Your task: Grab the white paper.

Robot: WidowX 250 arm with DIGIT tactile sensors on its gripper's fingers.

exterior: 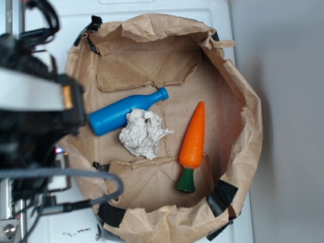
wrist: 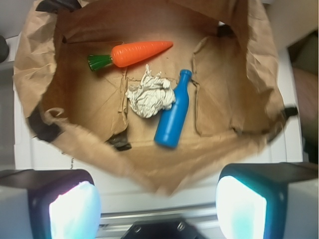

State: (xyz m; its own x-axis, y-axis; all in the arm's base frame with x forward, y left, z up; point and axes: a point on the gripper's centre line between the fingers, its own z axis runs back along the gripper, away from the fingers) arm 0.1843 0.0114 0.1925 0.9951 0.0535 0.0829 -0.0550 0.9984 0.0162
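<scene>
The white paper (exterior: 143, 132) is a crumpled off-white wad lying on the floor of the opened brown paper bag (exterior: 246, 126). It touches the blue bottle (exterior: 121, 114) on its upper left side. In the wrist view the white paper (wrist: 149, 96) lies in the middle, well ahead of my gripper (wrist: 157, 204). Both glowing pads (wrist: 75, 211) stand wide apart with nothing between them. The gripper is open and hangs over the bag's near rim, apart from the paper. My arm (exterior: 35, 96) fills the left edge of the exterior view, by the bottle's base.
An orange carrot (exterior: 195, 139) with a green top lies to the right of the wad. The bag's crumpled walls (wrist: 239, 74) rise all around, held by black tape (exterior: 223, 195). The bag sits on a white surface (exterior: 238, 223). A grey wall stands at the right.
</scene>
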